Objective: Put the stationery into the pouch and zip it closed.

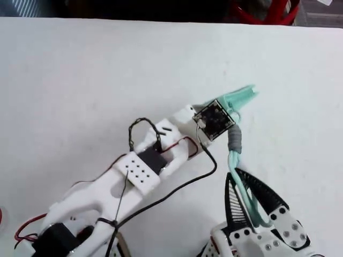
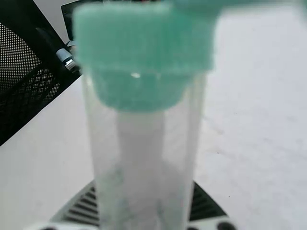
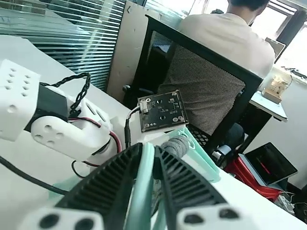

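The black ribbed left claw [image 1: 244, 97] sits at the far end of a teal cord loop with a grey binding; whether it grips the cord cannot be told. The cord runs down into the black ribbed right claw [image 1: 237, 179], closed on its two strands above the matte white surface [image 1: 80, 80]. If the arms pull apart, the soft cord could slip or pull taut.
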You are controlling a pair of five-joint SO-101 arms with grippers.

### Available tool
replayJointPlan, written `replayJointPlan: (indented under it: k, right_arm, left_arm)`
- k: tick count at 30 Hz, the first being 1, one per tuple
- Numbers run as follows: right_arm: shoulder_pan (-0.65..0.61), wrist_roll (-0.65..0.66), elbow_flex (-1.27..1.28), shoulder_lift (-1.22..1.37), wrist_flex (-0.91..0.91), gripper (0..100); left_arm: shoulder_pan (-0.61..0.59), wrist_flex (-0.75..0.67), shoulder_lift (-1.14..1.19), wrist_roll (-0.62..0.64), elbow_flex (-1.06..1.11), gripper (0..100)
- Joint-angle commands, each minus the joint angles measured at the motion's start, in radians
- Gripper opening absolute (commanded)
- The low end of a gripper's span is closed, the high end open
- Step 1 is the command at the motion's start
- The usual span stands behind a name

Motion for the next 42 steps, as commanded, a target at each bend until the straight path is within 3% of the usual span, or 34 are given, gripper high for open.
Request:
replayJointPlan:
  k: [1,8,14,23,30,38,42]
  right_arm:
    - [-0.027,0.008,-0.083,0.004,0.036,1.9]
    - [-0.165,-0.066,-0.239,0.041,0.179,1.9]
    - [-0.283,-0.143,-0.272,0.154,0.177,1.9]
    - [-0.372,-0.150,-0.272,0.263,0.177,1.9]
    - [-0.456,-0.172,-0.322,0.360,0.177,1.9]
    - [-0.519,-0.183,-0.388,0.337,0.179,1.9]
    - [-0.527,-0.183,-0.385,0.309,0.179,1.9]
  left_arm:
    - [-0.001,0.031,0.093,0.006,0.008,2]
    - [-0.050,0.020,0.101,0.008,-0.025,2]
    - [-0.065,0.021,0.101,0.049,-0.034,2]
    - [-0.076,0.020,0.107,0.049,-0.103,2]
    - [-0.130,0.031,0.305,0.055,-0.331,2]
    - [-0.157,0.186,0.469,0.058,-0.608,2]
    - [-0.217,0.195,0.533,0.132,-0.707,2]
